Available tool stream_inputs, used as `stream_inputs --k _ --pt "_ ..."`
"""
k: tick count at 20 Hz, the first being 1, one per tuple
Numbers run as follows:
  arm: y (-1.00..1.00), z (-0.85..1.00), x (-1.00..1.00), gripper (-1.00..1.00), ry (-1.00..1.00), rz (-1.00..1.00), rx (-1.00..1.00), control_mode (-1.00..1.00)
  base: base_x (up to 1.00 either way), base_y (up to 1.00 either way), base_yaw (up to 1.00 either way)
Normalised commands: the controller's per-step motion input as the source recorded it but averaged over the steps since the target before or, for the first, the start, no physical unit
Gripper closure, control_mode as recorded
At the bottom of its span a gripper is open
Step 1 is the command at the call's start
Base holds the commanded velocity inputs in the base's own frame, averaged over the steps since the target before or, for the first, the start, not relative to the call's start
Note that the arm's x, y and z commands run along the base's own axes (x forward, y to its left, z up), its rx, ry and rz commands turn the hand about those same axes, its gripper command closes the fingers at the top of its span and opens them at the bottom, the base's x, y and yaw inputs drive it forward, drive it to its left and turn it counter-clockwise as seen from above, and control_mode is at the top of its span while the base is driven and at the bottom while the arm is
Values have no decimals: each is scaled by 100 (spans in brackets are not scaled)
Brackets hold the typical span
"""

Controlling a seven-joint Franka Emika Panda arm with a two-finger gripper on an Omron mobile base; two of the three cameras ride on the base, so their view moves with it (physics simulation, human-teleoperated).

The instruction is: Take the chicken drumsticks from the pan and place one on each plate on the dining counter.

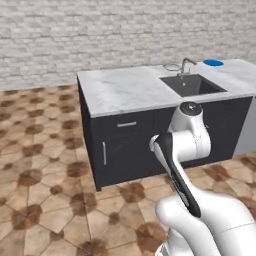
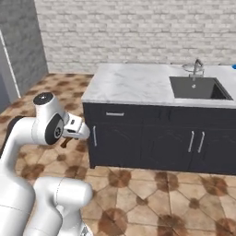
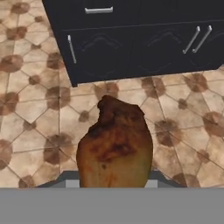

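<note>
Your gripper (image 3: 114, 186) is pinching a chicken drumstick (image 3: 114, 146), whose long axis runs straight out from the fingers, narrow end away over the tiled floor (image 3: 30, 109). You hold it low before the dining counter (image 1: 125, 87), arm folded at the elbow, hand tipped floorward.

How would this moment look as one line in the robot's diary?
stage: carrying | fingers: shut on chicken drumstick | position: above floor | ahead: dining counter, blue plate
</note>
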Motion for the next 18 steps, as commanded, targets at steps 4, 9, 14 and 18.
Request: stream_inputs --k 4,9,14,18 --pt "0 0 0 100 0 0 0 100 61 85 -29" --pt "0 0 0 100 0 0 0 100 49 91 -30" --pt "0 0 0 100 0 0 0 100 44 94 -29" --pt "0 0 0 100 0 0 0 100 43 94 -30"
